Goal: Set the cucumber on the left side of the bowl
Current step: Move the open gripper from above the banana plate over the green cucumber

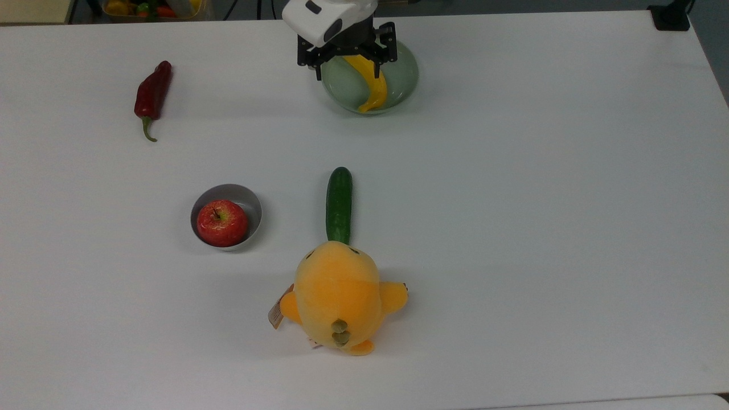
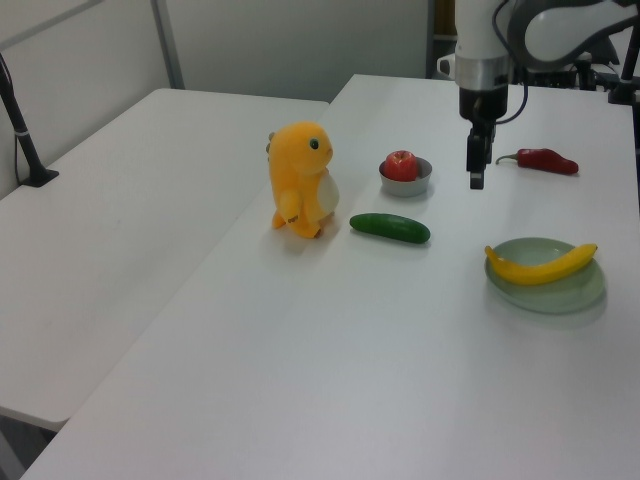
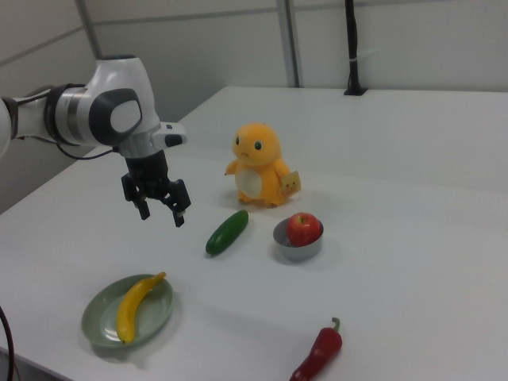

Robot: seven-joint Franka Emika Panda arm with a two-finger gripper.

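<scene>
The gripper (image 1: 346, 69) hangs in the air at the top centre of the top view, above the green plate (image 1: 401, 68) holding the yellow vegetable (image 1: 373, 88), its fingers spread apart and grasping nothing. The cucumber (image 1: 339, 205) lies flat at mid-frame, well apart from the gripper, one end close to the orange plush toy (image 1: 339, 296), with the grey bowl (image 1: 249, 202) holding the apple (image 1: 222, 222) near it toward the top view's left. A descent near the plush-side end could probably catch the toy and knock it, and a grip far off the smooth cucumber's middle may let it swing or slip as it lifts.

One cucumber (image 1: 339, 205), one chilli (image 1: 152, 94), one apple (image 1: 221, 222), one yellow vegetable (image 1: 373, 91), two bowls (image 1: 251, 206) (image 1: 405, 77), one plush toy (image 1: 338, 296).
</scene>
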